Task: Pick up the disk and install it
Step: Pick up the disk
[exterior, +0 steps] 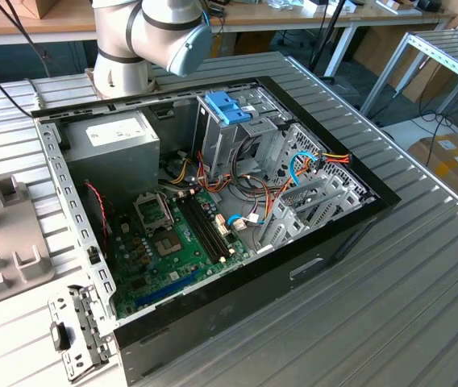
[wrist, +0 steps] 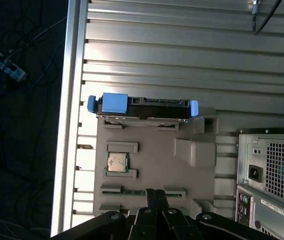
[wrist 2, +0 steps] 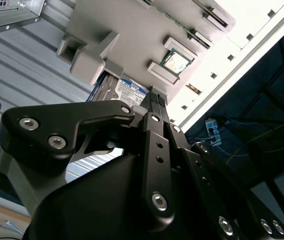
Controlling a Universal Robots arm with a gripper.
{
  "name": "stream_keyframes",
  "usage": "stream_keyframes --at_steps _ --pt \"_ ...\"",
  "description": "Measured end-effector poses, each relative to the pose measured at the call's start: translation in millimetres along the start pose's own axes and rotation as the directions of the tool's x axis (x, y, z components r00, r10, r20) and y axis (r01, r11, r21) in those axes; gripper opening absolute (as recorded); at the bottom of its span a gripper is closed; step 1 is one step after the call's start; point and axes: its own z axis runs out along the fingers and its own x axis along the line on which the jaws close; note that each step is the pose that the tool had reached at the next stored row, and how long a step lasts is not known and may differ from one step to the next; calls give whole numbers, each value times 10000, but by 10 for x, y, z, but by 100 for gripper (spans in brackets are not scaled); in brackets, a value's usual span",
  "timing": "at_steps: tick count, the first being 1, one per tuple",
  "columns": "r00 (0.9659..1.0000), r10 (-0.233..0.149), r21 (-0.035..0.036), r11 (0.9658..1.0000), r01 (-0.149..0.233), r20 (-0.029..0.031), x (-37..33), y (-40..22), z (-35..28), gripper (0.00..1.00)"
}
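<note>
First wrist view: I see the disk (wrist: 144,109) ahead of the closed, empty claw (wrist: 156,192), at the grey fixture's (wrist: 152,145) far edge, long axis crosswise to my approach.

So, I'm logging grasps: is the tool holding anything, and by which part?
Nothing is held. The tool is shut with nothing in it, and the disk sits apart from it on the grey holder.

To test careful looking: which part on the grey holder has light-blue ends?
The disk, set along one edge of the holder; the square chip shows no blue.
</note>
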Motion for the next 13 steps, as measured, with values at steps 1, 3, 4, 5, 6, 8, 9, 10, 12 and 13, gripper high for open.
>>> stream_keyframes --at_steps 1,3,4,5,6,8,9,10,12,13 --pt "10000 -27 0 10000 27 -1 0 0 0 11" --pt "10000 -87 -3 10000 87 -4 0 0 0 11" --pt "9999 -118 -3 9999 118 -4 0 0 0 11" --pt "9999 -147 -4 9999 147 -6 0 0 0 11" --pt "9999 -168 -4 9999 168 -7 0 0 0 11" --pt "9998 -214 -6 9998 214 -9 0 0 0 11" --pt "9997 -240 -7 9997 240 -11 0 0 0 11" --pt "9997 -257 -7 9997 257 -11 0 0 0 11" --pt "9996 -295 -8 9996 295 -12 0 0 0 11" --pt "9995 -321 -9 9995 321 -14 0 0 0 11"
